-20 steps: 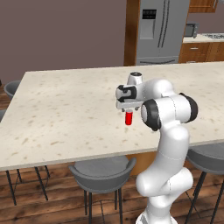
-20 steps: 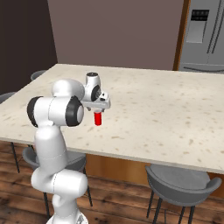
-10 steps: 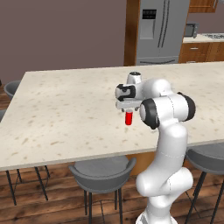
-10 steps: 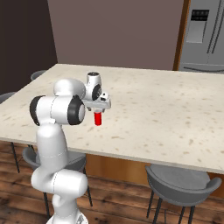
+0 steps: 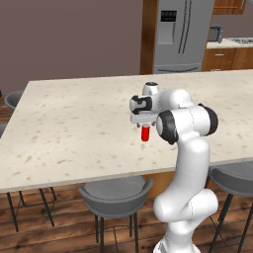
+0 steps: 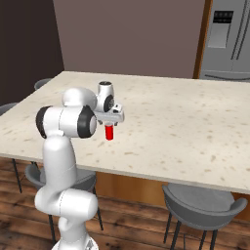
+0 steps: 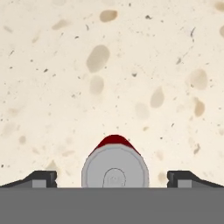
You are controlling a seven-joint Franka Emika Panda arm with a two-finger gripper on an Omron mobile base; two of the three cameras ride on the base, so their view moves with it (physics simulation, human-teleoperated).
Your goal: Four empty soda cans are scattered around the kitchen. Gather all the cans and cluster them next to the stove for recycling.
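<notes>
Hand (image 7: 112, 179) poised straight above a red soda can (image 7: 114, 169) standing upright on the speckled tabletop (image 7: 131, 65) — fingers spread wide, one either side, neither touching it. From the base views the can's (image 5: 146, 134) top shows just below the hand (image 5: 143, 120). Bare tabletop all round, edges well off.

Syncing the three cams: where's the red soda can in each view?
Left base view: red soda can stands on the speckled counter, centre frame, right under the open end effector.
Right base view: same can, left of centre, below the end effector.
Hand view: bottom centre, silvery top facing the camera, between the two fingertips.
Shared landmark: the speckled counter under the can.
</notes>
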